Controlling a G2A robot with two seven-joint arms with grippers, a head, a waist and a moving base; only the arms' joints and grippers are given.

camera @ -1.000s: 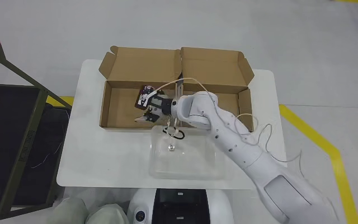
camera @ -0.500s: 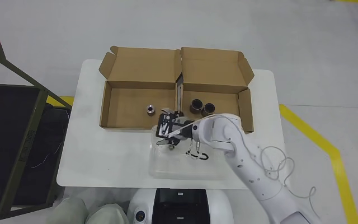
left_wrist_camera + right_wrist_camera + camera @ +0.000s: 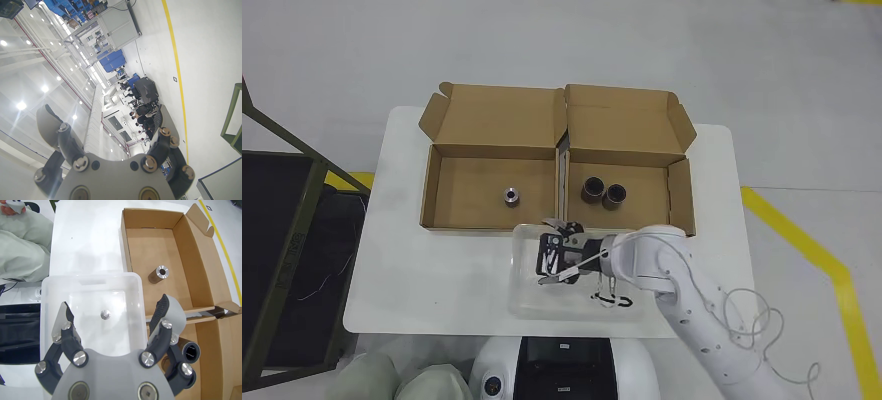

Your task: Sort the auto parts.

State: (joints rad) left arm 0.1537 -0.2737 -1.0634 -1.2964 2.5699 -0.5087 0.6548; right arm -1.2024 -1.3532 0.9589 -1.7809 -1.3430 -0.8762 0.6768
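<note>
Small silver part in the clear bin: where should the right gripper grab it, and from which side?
Grip its round outer wall, coming straight down. The small silver part shows a circular face up, so it seems to stand on end on the floor of the clear bin, whose walls bar a sideways approach. The right gripper hangs open above it.

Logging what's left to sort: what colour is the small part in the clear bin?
Shiny silver; the small part shows best in the right wrist view.
</note>
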